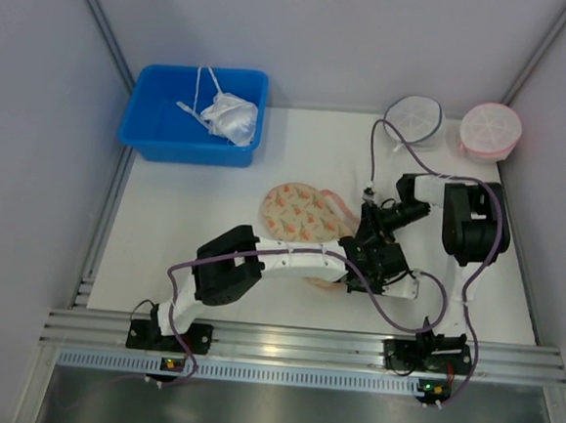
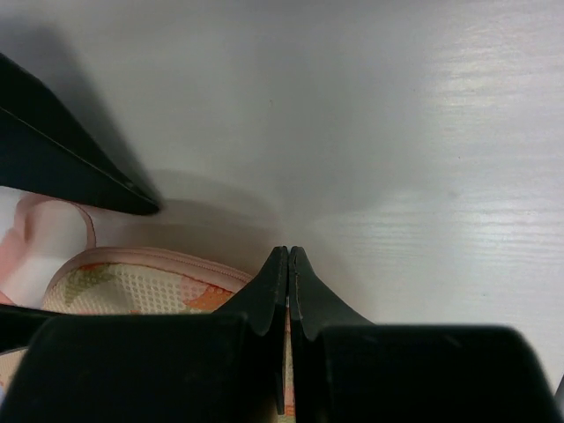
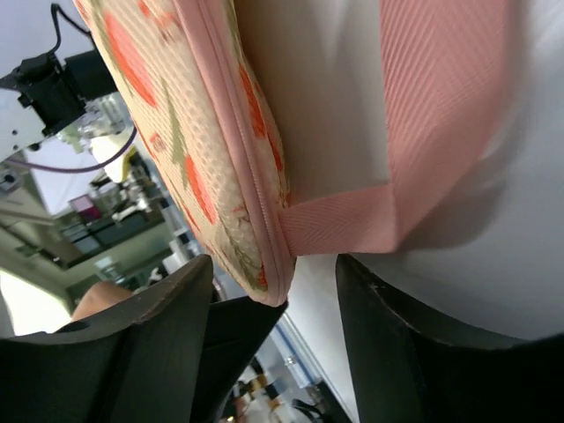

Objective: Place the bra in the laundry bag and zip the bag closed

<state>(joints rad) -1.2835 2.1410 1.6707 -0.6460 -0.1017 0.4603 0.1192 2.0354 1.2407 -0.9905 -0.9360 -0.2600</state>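
Observation:
The laundry bag [image 1: 300, 213], peach with orange floral print, lies mid-table with one lobe under my left arm. Its mesh side and pink zipper rim [image 2: 123, 286] show in the left wrist view, just under and behind my left gripper [image 2: 289, 251], whose jaws are pressed together. From above, the left gripper [image 1: 376, 250] sits at the bag's right end. My right gripper [image 3: 275, 264] is open, and the bag's zipped edge [image 3: 194, 132] and a pink ribbon loop [image 3: 344, 225] hang between its fingers. Seen from the top, the right gripper [image 1: 369, 216] is close above the left one. The bra is in the blue bin.
A blue bin [image 1: 152, 128] at the back left holds a white bra with string straps [image 1: 231, 119]. A round white mesh pouch [image 1: 413, 117] and a round pink mesh pouch [image 1: 490, 130] stand at the back right. Grey walls close in both sides.

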